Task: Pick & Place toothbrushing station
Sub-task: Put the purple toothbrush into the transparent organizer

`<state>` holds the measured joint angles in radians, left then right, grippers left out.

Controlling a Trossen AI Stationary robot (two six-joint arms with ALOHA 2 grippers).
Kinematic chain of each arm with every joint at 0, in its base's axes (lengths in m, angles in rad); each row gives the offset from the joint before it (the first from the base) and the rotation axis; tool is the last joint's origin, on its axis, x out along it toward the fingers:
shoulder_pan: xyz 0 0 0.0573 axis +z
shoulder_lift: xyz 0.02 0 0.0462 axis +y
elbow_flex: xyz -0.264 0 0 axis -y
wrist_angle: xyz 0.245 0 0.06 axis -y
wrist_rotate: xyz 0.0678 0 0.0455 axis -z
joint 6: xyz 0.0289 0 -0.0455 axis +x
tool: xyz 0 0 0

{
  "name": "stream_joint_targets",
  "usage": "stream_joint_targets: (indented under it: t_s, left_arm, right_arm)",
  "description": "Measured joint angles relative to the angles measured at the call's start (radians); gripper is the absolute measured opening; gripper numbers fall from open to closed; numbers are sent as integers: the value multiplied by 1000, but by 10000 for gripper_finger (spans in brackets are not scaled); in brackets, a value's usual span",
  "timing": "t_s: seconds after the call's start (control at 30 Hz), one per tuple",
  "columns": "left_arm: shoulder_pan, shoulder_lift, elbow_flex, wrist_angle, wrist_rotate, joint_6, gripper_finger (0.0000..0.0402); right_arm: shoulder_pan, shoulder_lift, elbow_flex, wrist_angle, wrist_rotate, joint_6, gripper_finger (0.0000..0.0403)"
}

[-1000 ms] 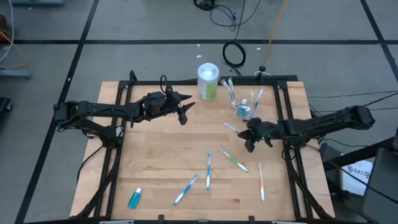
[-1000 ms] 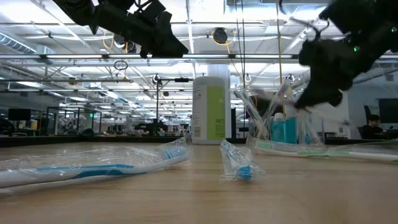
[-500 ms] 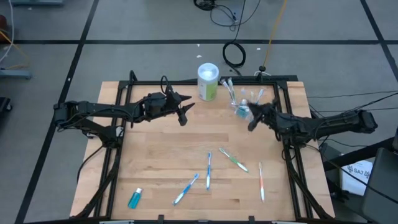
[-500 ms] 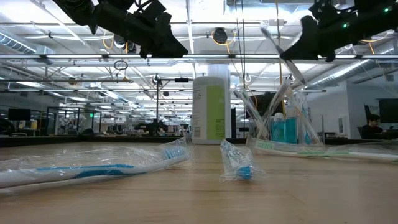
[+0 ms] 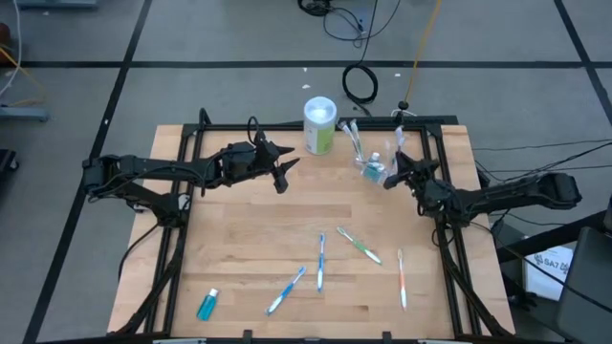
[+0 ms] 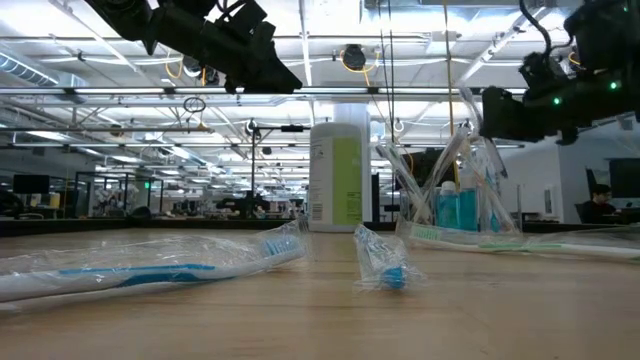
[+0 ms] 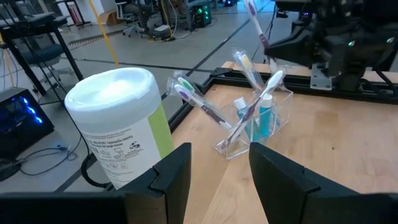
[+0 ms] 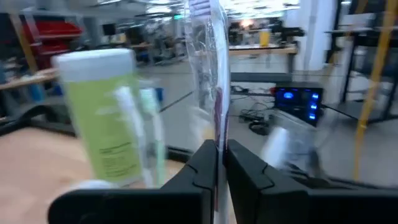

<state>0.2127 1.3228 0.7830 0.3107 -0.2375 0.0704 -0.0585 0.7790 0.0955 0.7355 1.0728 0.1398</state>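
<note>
Wooden table, toothbrush in right jaws.

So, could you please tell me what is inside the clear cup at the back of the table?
The clear cup holds several wrapped toothbrushes leaning outward and teal white-capped tubes. Their overlap hides the exact count.

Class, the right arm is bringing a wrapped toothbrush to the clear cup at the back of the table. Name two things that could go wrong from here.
1. The clear cup already holds several splayed toothbrushes and a teal tube; the wrapped toothbrush pinched in the right gripper could catch on them and tip the cup.
2. The white and green canister stands close beside the cup, so a sideways swing might knock it.
</note>
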Motion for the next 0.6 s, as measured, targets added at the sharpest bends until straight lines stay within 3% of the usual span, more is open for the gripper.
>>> stream_joint_targets:
  t_s: [0.6]
  left_arm:
    - [0, 0, 0, 16, 0, -3, 168]
  right_arm:
    - [-37, 211, -39, 129, 1, 98, 15]
